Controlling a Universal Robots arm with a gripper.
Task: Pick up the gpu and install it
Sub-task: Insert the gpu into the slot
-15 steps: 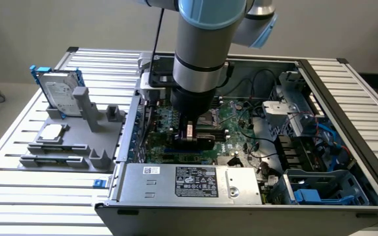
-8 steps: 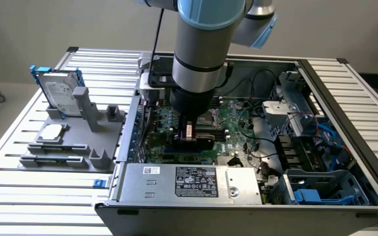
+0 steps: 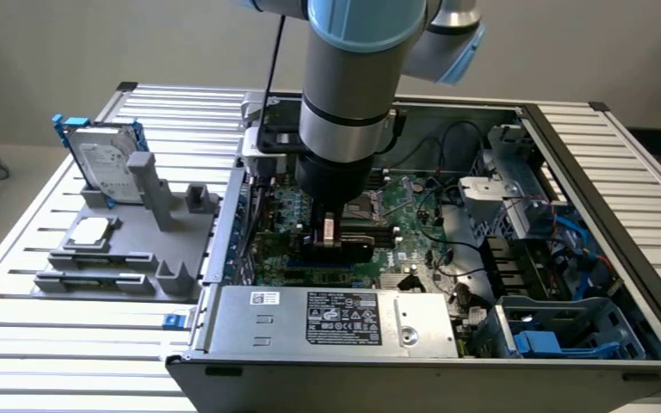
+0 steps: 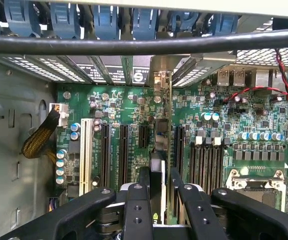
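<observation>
The gpu (image 4: 162, 135) stands on edge over the green motherboard (image 4: 124, 107), in line with the black expansion slots (image 4: 105, 150). Its silver bracket (image 4: 159, 75) meets the case's rear slot openings. My gripper (image 4: 159, 176) is shut on the card, one black finger (image 4: 144, 182) on each side of it. In the exterior view, the arm reaches down into the open computer case (image 3: 606, 172), and the gripper (image 3: 328, 234) holds the dark card (image 3: 336, 251) just above the board. Whether the card's edge sits in a slot is hidden.
A silver power supply (image 3: 330, 318) lies in front of the board. Drive cages (image 3: 560, 335) and cables fill the exterior view's right. A hard drive in a blue frame (image 3: 107, 159) stands on a grey fixture (image 3: 113, 249) outside the case. A CPU socket (image 4: 256, 182) and red wires (image 4: 283, 90) are nearby.
</observation>
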